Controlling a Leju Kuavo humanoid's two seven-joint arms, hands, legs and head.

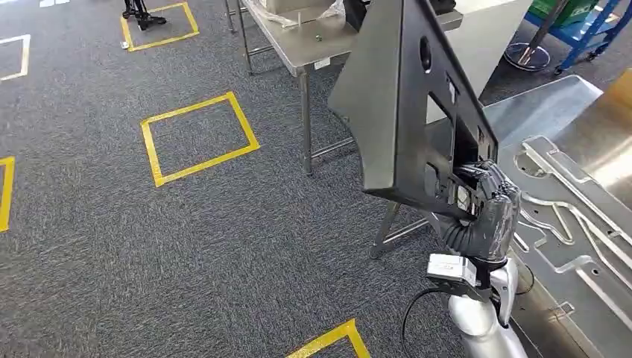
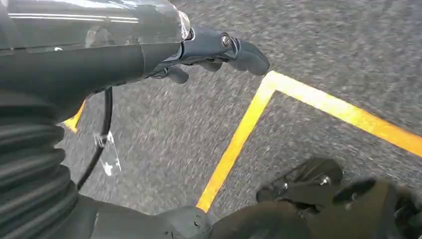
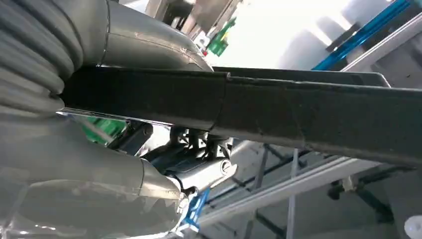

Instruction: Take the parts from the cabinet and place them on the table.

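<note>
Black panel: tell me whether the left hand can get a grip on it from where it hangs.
Probably not as things stand. The left hand hangs low over the carpet beside yellow tape, while the right hand holds the black panel up high on the other side.

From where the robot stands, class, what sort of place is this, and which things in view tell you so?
Probably a factory or workshop test floor: yellow tape squares marked on grey carpet, a steel table, and a black panel gripped by the right hand beside a metal fixture.
</note>
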